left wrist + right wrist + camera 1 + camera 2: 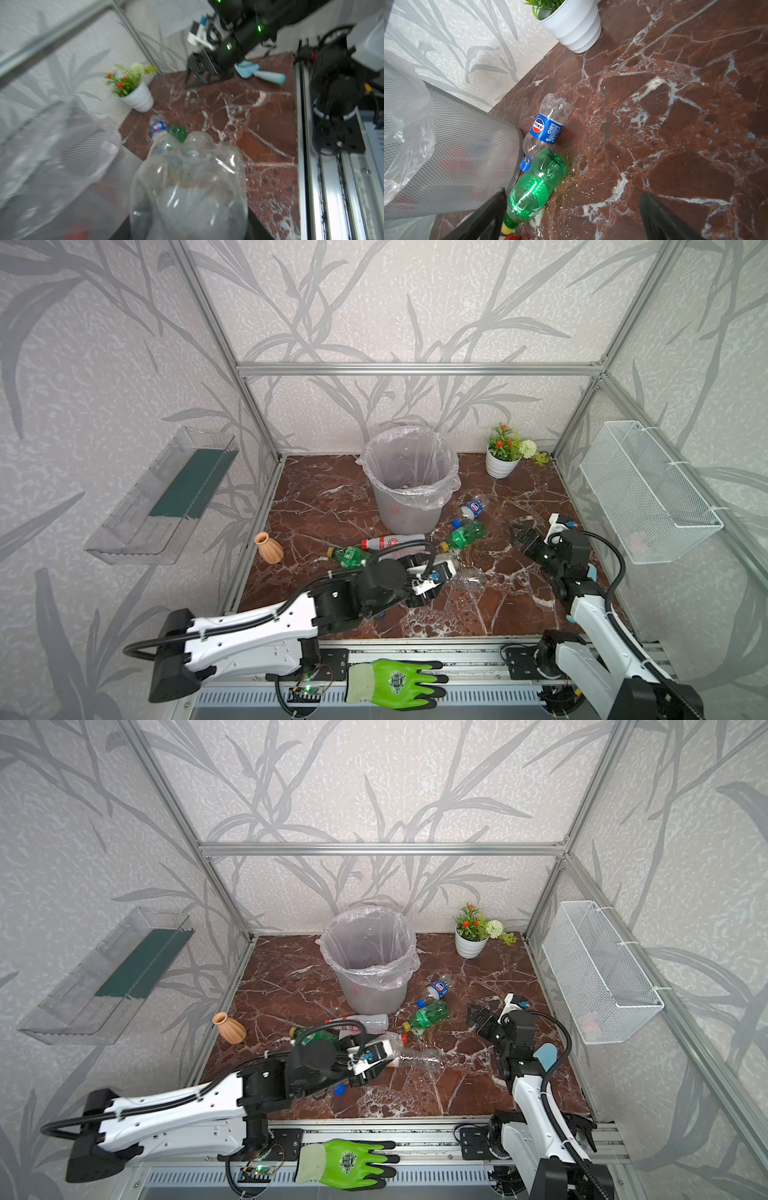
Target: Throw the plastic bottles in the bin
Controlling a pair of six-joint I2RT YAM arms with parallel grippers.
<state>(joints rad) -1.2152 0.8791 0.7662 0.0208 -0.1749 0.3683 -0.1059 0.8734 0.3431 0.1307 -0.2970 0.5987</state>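
In a top view, the left gripper (388,1052) clasps a clear bottle (419,1057), likely bound for the bin (374,996); the right gripper (473,1013) hangs open.

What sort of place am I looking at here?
Probably a robot test cell dressed like a home corner: an aluminium frame holds wallpapered panels around a marble-look tabletop, two robot arms are mounted on a rail at its front, and a lined bin and flower pot serve as props.
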